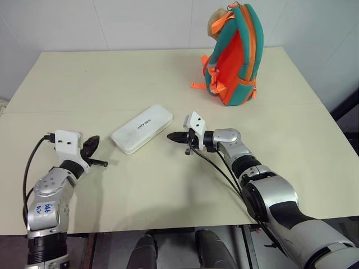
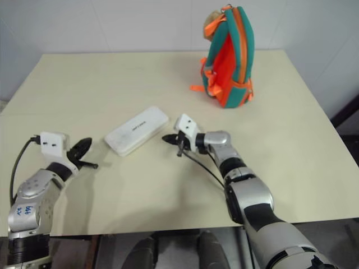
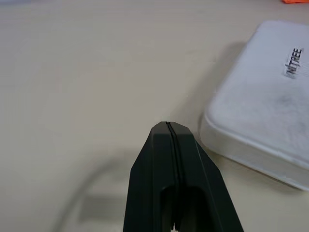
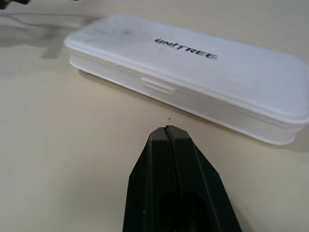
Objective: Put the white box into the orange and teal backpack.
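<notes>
White box (image 1: 142,128), a flat rounded plastic case, lies on the beige table (image 1: 84,78) between the clenched, empty left gripper (image 1: 93,143) and right gripper (image 1: 175,136); still the approach step, so the grasp comes next, with the upright orange and teal fabric backpack (image 1: 238,56) well apart

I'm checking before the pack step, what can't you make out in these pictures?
- Orange and teal backpack: whether its zipper is open; head views show its side only.
- Beige plush piece: mostly hidden behind the backpack.
- White box: far end cut off by the left wrist view's edge.
</notes>
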You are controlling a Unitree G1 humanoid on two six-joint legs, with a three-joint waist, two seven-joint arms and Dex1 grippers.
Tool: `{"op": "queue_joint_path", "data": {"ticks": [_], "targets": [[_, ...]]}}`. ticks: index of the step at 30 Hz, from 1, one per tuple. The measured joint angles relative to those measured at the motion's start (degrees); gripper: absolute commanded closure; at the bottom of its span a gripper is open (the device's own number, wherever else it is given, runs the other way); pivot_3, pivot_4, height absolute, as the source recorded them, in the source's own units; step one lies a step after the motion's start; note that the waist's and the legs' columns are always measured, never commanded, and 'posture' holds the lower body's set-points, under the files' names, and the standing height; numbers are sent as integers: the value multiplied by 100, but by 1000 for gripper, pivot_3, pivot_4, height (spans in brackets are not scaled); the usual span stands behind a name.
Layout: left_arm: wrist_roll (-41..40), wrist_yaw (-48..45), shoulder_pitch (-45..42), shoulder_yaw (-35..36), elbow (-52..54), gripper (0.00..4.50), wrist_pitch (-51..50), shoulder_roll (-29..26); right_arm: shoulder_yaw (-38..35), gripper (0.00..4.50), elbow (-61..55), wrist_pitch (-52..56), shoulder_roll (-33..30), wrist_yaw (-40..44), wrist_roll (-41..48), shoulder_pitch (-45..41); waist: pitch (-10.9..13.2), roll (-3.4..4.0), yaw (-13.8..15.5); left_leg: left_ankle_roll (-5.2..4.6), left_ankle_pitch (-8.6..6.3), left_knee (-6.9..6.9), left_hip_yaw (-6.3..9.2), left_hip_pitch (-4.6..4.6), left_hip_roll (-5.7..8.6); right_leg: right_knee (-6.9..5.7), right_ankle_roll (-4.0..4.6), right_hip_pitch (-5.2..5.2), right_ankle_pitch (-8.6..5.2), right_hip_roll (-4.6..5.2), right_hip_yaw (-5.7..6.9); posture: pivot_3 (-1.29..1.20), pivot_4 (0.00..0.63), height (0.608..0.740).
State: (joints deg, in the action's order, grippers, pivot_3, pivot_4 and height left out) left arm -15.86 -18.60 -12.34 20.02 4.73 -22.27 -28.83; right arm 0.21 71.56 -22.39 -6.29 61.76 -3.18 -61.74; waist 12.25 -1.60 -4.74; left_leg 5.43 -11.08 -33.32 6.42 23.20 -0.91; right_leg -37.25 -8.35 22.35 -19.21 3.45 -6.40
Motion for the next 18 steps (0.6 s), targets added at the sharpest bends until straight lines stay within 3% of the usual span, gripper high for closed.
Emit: {"op": "queue_joint_path", "data": {"ticks": [10, 18], "targets": [[848, -885, -2933, -1258, -3796, 4500, 872, -339, -8, 4478, -2008, 531, -307, 466, 564, 972, 0, -1, -11, 7, 6, 22, 9, 12, 1, 25, -9, 4, 1, 1, 11, 0, 150, 740], [1281, -1610, -4455, -1765, -6194, 4500, 1531, -192, 180, 4478, -4077, 1638, -479, 306, 952, 1770, 0, -1, 10, 10, 7, 25, 9, 23, 3, 25, -18, 14, -10, 2, 12, 0, 150, 740]]}}
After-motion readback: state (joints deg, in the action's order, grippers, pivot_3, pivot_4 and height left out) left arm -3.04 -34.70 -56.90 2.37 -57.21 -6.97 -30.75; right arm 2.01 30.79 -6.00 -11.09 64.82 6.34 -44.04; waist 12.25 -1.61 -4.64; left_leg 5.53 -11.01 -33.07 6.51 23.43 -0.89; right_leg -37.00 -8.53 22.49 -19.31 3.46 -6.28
